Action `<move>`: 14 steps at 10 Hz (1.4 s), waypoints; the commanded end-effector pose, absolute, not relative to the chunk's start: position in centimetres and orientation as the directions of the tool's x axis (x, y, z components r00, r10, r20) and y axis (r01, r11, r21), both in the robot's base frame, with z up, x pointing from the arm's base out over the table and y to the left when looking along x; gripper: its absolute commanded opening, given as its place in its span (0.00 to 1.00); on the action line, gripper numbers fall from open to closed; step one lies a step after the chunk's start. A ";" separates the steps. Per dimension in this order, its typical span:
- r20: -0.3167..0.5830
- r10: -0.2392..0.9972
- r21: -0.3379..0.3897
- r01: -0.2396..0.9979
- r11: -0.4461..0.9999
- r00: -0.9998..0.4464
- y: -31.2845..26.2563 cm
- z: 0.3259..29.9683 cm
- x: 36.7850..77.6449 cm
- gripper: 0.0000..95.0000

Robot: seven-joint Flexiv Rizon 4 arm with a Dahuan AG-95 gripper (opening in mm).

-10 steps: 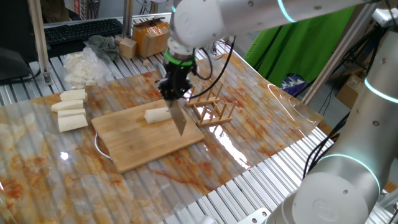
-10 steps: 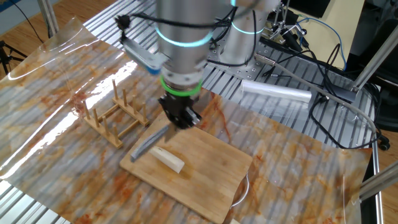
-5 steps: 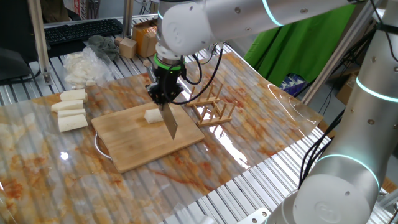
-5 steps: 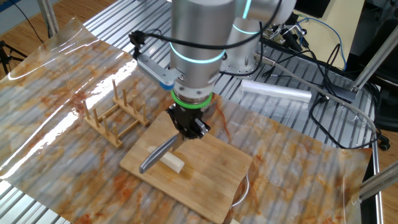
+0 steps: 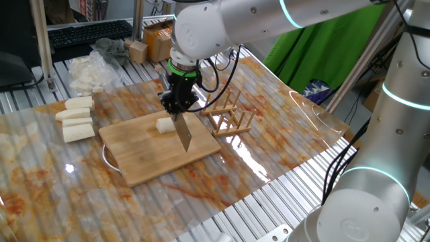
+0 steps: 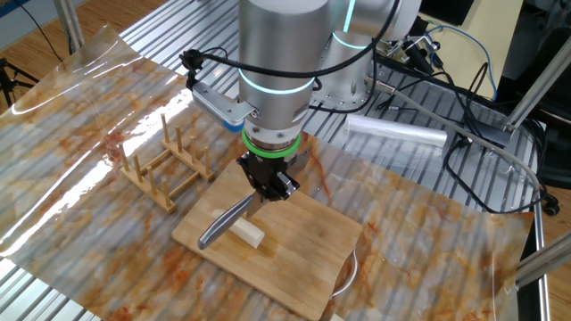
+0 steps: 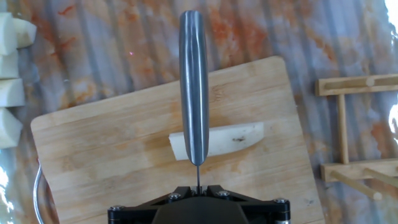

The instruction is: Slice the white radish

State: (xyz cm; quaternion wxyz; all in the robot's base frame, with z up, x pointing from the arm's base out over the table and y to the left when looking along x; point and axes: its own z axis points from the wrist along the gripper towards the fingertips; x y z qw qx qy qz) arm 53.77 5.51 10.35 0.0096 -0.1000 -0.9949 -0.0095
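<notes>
The white radish (image 7: 217,140) is a stubby, matte cream chunk, blunt at one end and tapered at the other, lying flat near the middle of a pale bamboo cutting board (image 5: 144,149) with a fine straight grain. Over it hangs a knife (image 7: 194,93), its handle smooth brushed grey steel, seen edge-on in the hand view and crossing the radish about a third of the way along. The board sits on a glossy clear sheet over marbled rust-and-grey paper on a ribbed metal table (image 6: 107,303). A slatted wooden rack (image 5: 227,117) stands just beside the board. The white arm reaches down, and its black gripper (image 6: 268,189) points straight down, clamped tight on the knife's blade.
</notes>
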 end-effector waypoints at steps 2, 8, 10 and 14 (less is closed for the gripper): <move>0.026 0.219 0.013 0.219 0.976 -0.975 5.5 10.3 53.8 0.00; 0.035 0.078 0.052 0.080 0.995 -0.996 5.5 10.3 53.8 0.00; 0.018 0.081 -0.013 0.081 0.997 -0.997 5.5 10.3 53.8 0.00; 0.043 0.110 0.047 0.112 0.993 -0.993 5.5 10.3 53.8 0.00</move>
